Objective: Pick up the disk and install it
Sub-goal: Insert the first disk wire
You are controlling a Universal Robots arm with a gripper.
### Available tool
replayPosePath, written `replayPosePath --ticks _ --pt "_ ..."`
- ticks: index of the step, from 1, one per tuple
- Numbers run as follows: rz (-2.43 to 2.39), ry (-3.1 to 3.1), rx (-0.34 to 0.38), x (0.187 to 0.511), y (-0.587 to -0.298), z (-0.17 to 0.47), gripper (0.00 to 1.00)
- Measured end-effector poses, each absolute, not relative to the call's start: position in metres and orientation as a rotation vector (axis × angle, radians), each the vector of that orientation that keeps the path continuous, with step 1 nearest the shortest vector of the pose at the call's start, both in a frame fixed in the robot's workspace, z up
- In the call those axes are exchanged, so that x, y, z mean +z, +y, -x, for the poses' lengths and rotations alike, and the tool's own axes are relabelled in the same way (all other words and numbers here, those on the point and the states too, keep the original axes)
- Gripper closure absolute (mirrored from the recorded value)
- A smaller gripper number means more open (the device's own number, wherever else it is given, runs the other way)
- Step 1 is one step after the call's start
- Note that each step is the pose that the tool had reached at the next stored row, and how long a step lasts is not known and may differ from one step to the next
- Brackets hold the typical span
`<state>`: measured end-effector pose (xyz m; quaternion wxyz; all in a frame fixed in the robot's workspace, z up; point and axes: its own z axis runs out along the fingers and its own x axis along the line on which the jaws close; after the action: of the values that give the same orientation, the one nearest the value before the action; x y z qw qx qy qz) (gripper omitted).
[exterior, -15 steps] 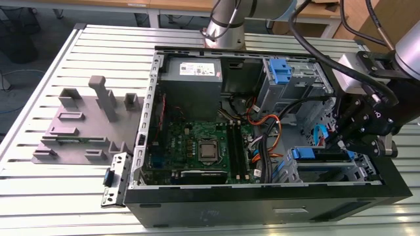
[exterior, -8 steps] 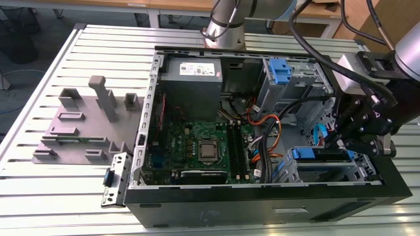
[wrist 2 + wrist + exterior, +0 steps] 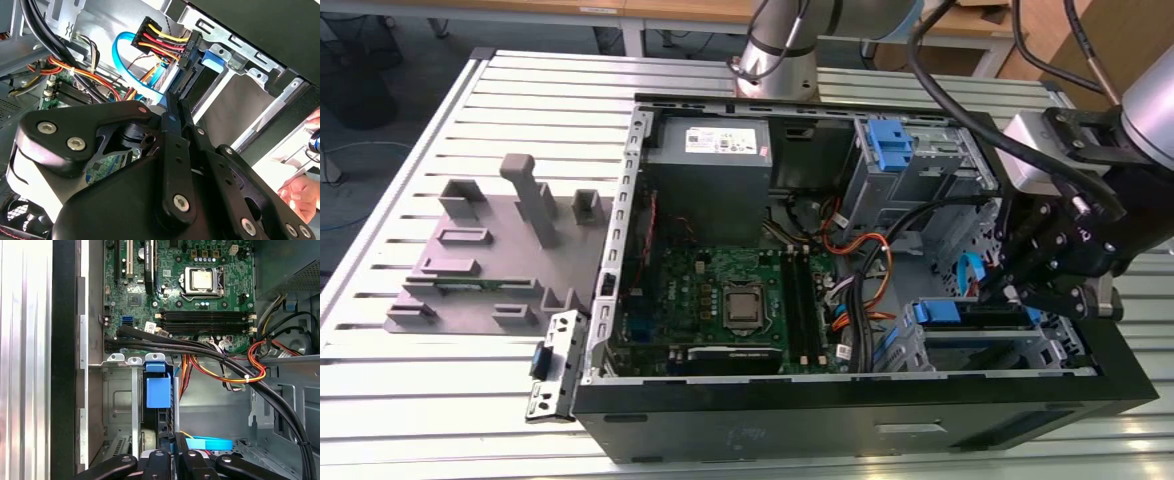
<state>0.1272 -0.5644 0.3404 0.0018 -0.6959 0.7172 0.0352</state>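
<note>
The disk (image 3: 970,316) lies in the lower drive cage of the open computer case (image 3: 854,420), at the exterior view's right, with blue rails along its edges. In the first wrist view I see the disk (image 3: 160,420) edge-on in the cage under its blue bracket tab (image 3: 157,392). My gripper (image 3: 1006,291) hangs right over it. Its two black fingers (image 3: 172,120) lie pressed together, and their tips reach down by the disk's edge, below the power plug with red, yellow and black wires (image 3: 187,47). Whether the tips touch the disk I cannot tell.
A grey power-supply box (image 3: 714,170) and the motherboard (image 3: 720,300) take up the case's left half. A blue latch (image 3: 890,145) stands on the upper cage. Black and orange cables (image 3: 215,357) cross beside the cage. A grey fixture tray (image 3: 494,250) lies outside. A person's hand (image 3: 300,192) is near the case.
</note>
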Motion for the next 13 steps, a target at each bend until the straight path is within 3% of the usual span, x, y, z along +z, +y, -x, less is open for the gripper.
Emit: replayPosePath --ticks 13 --pt "2.184 2.251 0.110 0.3373 -0.5648 -0.1264 0.84"
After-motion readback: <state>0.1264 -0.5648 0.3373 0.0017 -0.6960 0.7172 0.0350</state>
